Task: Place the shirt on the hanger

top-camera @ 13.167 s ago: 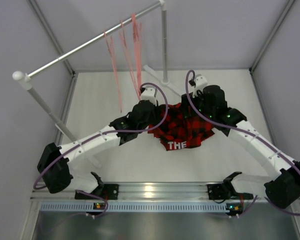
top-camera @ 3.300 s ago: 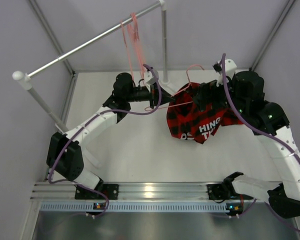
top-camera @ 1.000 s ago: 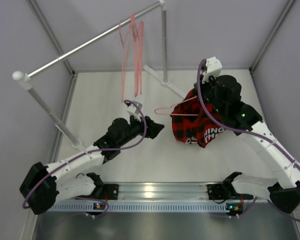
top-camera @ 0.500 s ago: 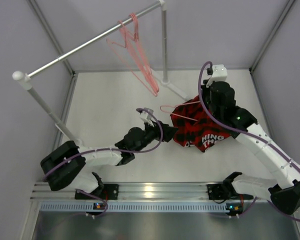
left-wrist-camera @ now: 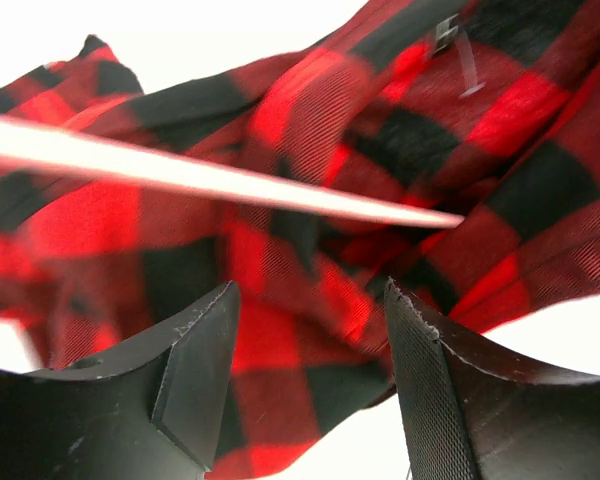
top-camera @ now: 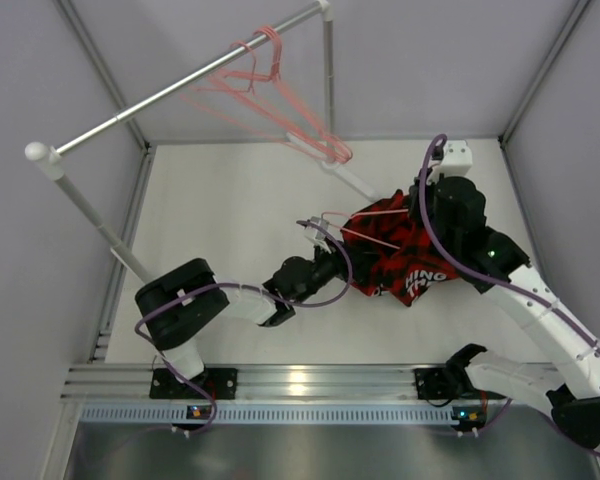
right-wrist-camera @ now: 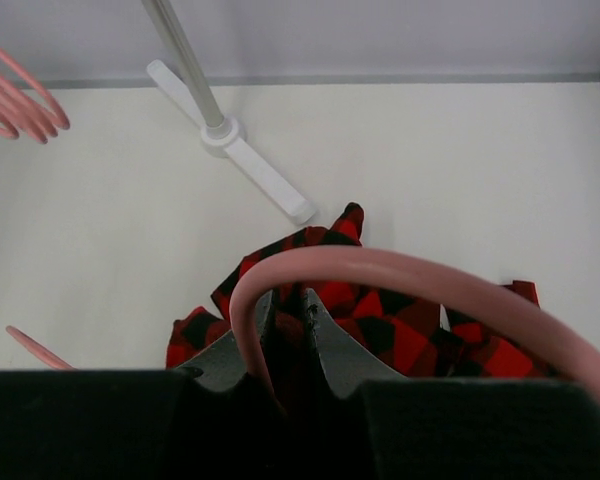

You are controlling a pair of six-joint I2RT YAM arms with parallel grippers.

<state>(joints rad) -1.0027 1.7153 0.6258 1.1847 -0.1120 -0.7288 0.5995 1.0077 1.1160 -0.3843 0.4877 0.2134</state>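
Observation:
The red-and-black plaid shirt (top-camera: 405, 258) lies bunched on the table right of centre, white lettering showing at its near edge. The pink wire hanger (top-camera: 365, 232) lies across its top, one arm sticking out left. My right gripper (right-wrist-camera: 285, 298) sits over the shirt's far side, shut on the hanger (right-wrist-camera: 380, 265) just below its hook, with plaid fabric (right-wrist-camera: 400, 325) under it. My left gripper (left-wrist-camera: 308, 300) is open at the shirt's left edge (left-wrist-camera: 280, 230), cloth between its fingers. The hanger's wire (left-wrist-camera: 230, 178) crosses above them.
A white clothes rail (top-camera: 180, 85) runs diagonally at the back, with its post (top-camera: 328, 90) and floor foot (right-wrist-camera: 250, 165) just behind the shirt. Two more pink hangers (top-camera: 280, 95) hang on the rail, swung out to the right. Grey walls close in both sides.
My left arm has reached right up to the shirt's edge and its jaws have narrowed. The right arm shifted slightly right with hanger and shirt. The hangers on the rail swung out to the right.

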